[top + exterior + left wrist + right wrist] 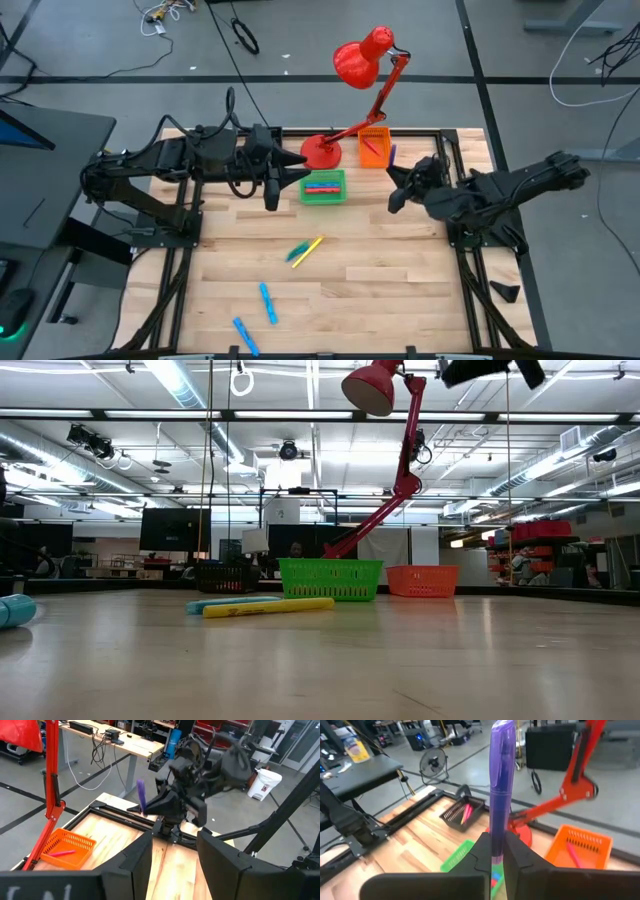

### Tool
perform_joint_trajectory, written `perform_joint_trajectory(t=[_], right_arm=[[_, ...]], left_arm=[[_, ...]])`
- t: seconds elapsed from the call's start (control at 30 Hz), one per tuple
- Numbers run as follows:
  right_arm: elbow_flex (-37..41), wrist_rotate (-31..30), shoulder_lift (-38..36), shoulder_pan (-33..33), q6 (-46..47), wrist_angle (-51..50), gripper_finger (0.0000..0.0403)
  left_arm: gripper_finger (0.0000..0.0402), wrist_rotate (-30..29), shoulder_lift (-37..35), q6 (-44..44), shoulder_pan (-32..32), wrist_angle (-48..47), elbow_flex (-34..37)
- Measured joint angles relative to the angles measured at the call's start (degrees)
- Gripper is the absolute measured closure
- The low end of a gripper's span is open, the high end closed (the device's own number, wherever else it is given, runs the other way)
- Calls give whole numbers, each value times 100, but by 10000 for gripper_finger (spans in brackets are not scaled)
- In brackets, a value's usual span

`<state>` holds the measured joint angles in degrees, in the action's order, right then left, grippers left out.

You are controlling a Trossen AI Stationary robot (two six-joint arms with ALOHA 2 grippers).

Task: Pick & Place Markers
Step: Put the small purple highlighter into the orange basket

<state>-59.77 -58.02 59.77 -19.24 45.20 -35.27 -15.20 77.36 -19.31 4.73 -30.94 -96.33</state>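
A purple marker (pixel 500 785) stands nearly upright in my right gripper (pixel 496 852), which is shut on it above the table's far right, near the orange bin (pixel 374 147). That bin holds a pink marker (pixel 574 851). My left gripper (pixel 175 862) hangs open and empty over the far left, beside the green bin (pixel 323 188), which also holds markers. A black bin (pixel 461 811) holds another pink one. A yellow marker (pixel 311 246), a teal marker (pixel 297 252) and two blue markers (pixel 268 302) (pixel 245 335) lie flat on the table. My right gripper pinches the purple marker's lower part (pixel 496 842) between its two fingers. The fingers come from the table's right, nearly level, and lie across the marker. It stands up from them, slightly tilted (pixel 141 797), and is lifted clear of the table and the bins.
A red desk lamp stands with its base (pixel 321 152) behind the green bin and left of the orange bin; its arm (pixel 385 90) leans over the table's far edge. A black frame (pixel 440 135) borders the wooden top. The loose markers lie on the near half of the table.
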Motion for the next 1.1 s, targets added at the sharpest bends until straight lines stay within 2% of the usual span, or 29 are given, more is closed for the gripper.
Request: perform_joint_trajectory(t=[0.4, 0.63, 1.1], right_arm=[[1095, 24, 2, -267, 1679, -20, 390], [1419, 364, 4, -243, 1993, -23, 390], [1421, 3646, 4, 1349, 2602, -489, 391]], left_arm=[[239, -17, 1, 7, -7, -72, 0], [239, -17, 2, 13, -7, -72, 0], [239, -17, 2, 39, -7, -66, 0]])
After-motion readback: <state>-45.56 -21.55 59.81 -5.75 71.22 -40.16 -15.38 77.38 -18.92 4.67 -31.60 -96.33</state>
